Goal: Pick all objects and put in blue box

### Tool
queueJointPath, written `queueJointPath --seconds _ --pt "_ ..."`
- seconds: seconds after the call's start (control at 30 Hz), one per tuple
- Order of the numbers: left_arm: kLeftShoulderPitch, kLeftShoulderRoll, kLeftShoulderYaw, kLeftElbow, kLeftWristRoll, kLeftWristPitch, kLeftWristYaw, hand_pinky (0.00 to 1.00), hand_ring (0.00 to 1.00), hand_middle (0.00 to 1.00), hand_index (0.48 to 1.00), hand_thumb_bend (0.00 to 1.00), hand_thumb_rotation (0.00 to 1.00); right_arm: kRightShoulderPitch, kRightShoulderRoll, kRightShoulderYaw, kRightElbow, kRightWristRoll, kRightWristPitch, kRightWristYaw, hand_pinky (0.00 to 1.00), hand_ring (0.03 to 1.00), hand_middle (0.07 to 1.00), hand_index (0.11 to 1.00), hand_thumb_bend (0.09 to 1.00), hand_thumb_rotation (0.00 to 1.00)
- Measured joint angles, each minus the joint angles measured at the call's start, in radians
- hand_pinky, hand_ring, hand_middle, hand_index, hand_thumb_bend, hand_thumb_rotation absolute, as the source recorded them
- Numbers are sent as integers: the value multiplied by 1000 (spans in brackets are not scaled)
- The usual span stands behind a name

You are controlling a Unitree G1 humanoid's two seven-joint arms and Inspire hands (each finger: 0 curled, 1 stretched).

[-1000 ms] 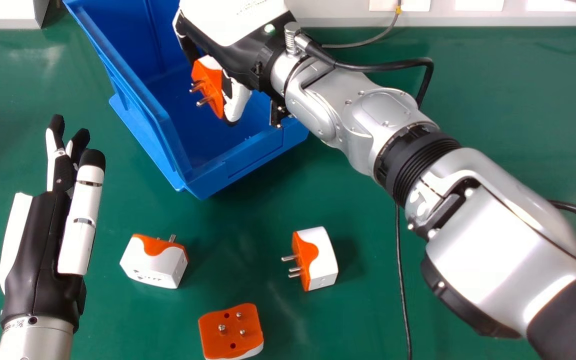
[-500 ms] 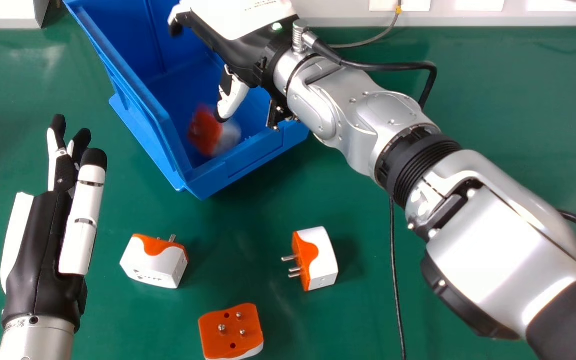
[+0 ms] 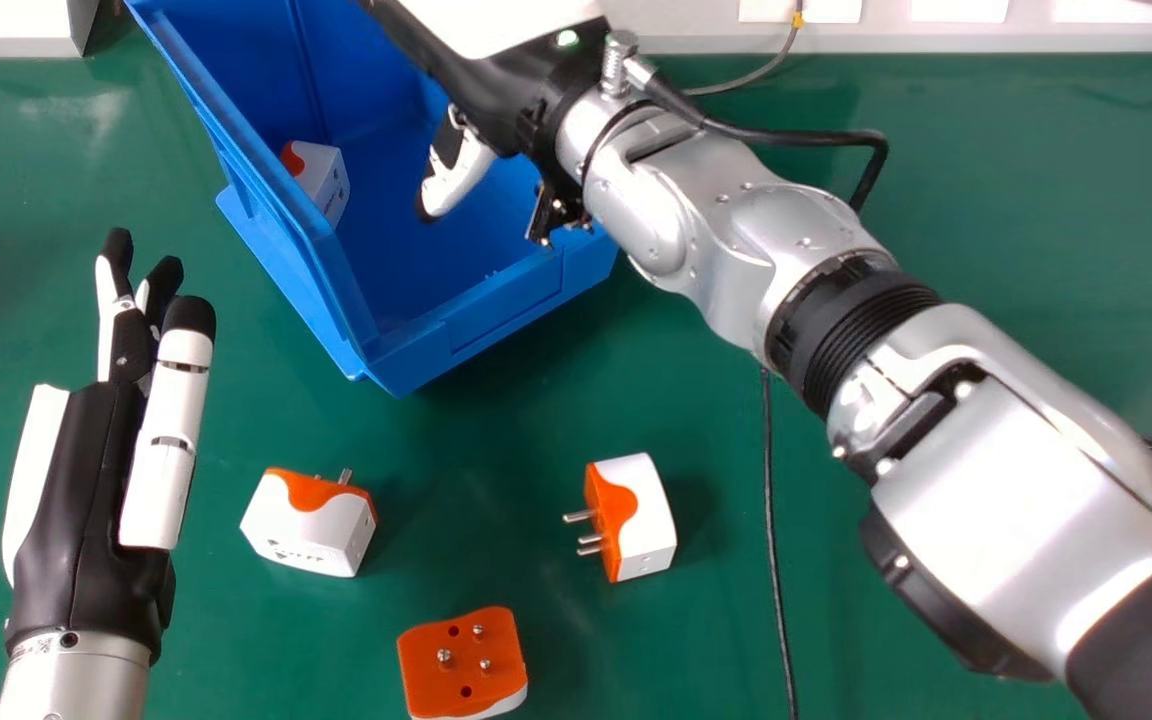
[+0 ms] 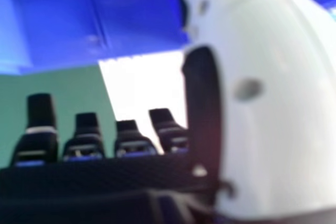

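Above the blue box (image 3: 406, 250) in the head view is my right hand (image 3: 496, 90), open and holding nothing. The right hand view shows the right hand (image 4: 283, 98) with straight fingers, and the blue box (image 4: 58, 19) beyond. One white and orange plug adapter (image 3: 321, 178) lies inside the box against its left wall. Three more rest on the table: a white and orange adapter (image 3: 308, 525) at left, another (image 3: 644, 515) with pins pointing left, and an orange-faced one (image 3: 464, 665) with pins up. My left hand (image 3: 96, 480) is open, left of them.
The green table (image 3: 1026, 220) extends on both sides of the box. A black cable (image 3: 774, 540) runs down the table beside the right-hand adapter. Pale panels (image 3: 676, 30) line the far edge, with a thin grey cable in front.
My right hand has opened and let its adapter go; the adapter fell and now lies by the box's left wall. The right hand has moved slightly away toward the far side.
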Motion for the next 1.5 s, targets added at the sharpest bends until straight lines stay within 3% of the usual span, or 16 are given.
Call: queueJointPath --seconds 0.27,0.47,0.7,1.13,1.5 --pt "-11 1 -2 1 4 4 1 1000 1000 1000 1000 399 1000 253 -148 -34 -351 8 -95 -69 799 928 968 921 739 110" --pt "-14 2 -2 2 5 7 1 1000 1000 1000 1000 385 1000 527 -278 -75 -719 8 -87 -37 794 910 946 895 777 84" --pt "-22 2 -2 2 8 18 1 1000 1000 1000 1000 382 1000 728 -372 -124 -969 8 -44 60 802 916 950 897 757 106" --pt "-34 2 0 2 8 29 1 1000 1000 1000 1000 353 1000 938 -464 -193 -1171 9 -48 171 788 905 944 883 721 188" --pt "-43 2 0 3 8 39 1 1000 1000 1000 1000 357 1000 1008 -492 -197 -1160 10 -44 274 808 903 943 898 700 215"
